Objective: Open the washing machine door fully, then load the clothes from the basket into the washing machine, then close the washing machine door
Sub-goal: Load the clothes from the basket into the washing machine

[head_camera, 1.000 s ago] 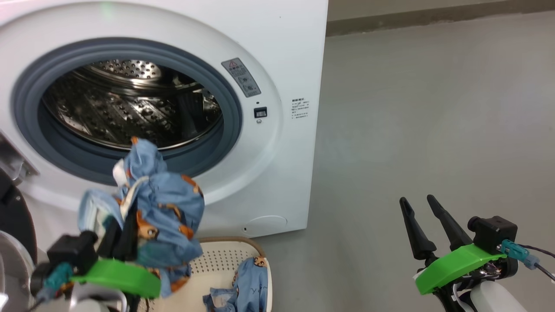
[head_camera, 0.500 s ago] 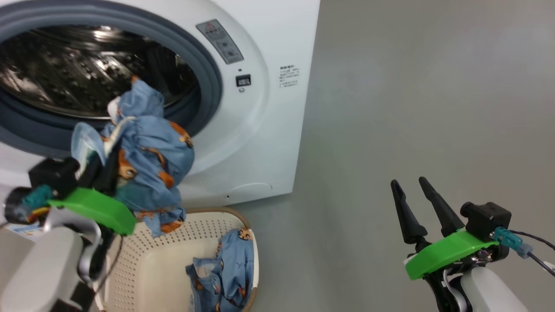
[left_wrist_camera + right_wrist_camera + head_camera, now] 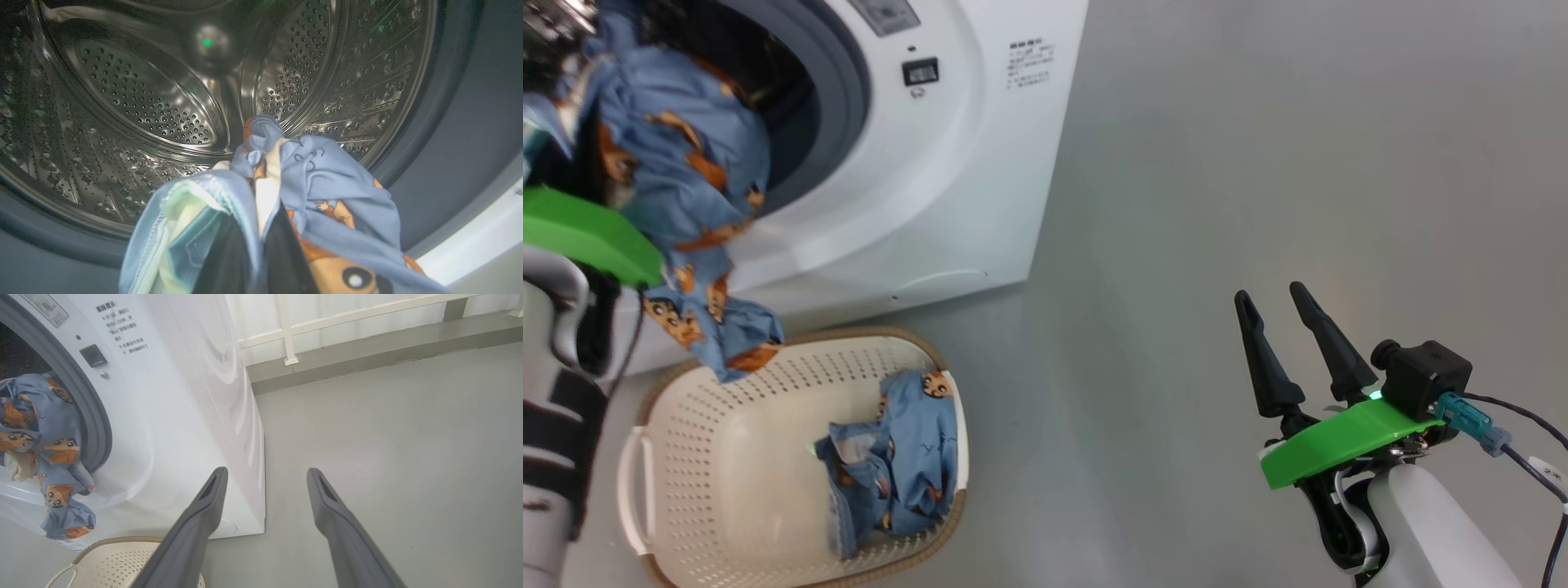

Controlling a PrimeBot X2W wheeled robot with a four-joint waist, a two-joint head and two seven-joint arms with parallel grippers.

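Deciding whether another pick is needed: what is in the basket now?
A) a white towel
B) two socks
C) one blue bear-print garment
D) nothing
C: one crumpled blue bear-print garment lies against the right-hand wall of the basket, while the left claw holds the other clothes at the drum mouth.

Smooth grey floor (image 3: 1258, 163) under soft, even light. At its far edge, a raised grey kerb (image 3: 367, 349) carries a white railing (image 3: 287, 330).
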